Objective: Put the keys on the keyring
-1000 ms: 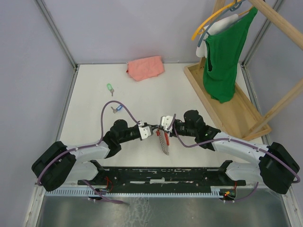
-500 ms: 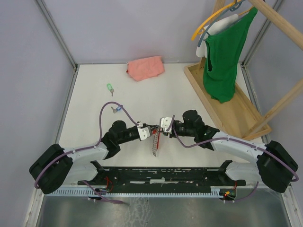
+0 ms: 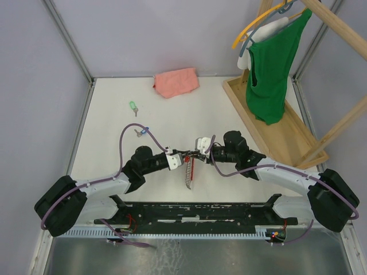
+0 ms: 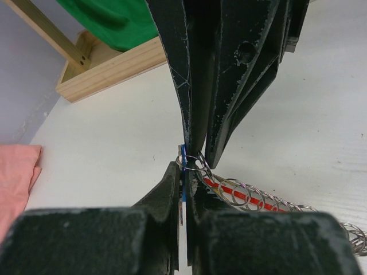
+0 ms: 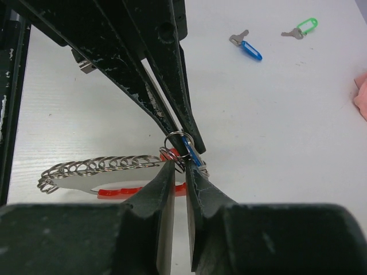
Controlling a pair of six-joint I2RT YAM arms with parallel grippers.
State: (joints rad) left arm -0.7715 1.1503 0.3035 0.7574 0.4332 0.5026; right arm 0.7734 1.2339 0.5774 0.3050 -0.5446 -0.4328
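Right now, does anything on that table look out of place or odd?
Nothing is spilled or broken. A blue key and a green key lie loose on the table, away from the keyring held mid-table.

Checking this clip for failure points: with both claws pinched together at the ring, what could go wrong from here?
1. The left claw pinches the blue key by a thin edge, right against the keyring that the right claw appears to grip. A slight misalignment could make the key slip out instead of threading on.
2. The coil chain trails from the ring, and its drag might twist the ring in that narrow grip.
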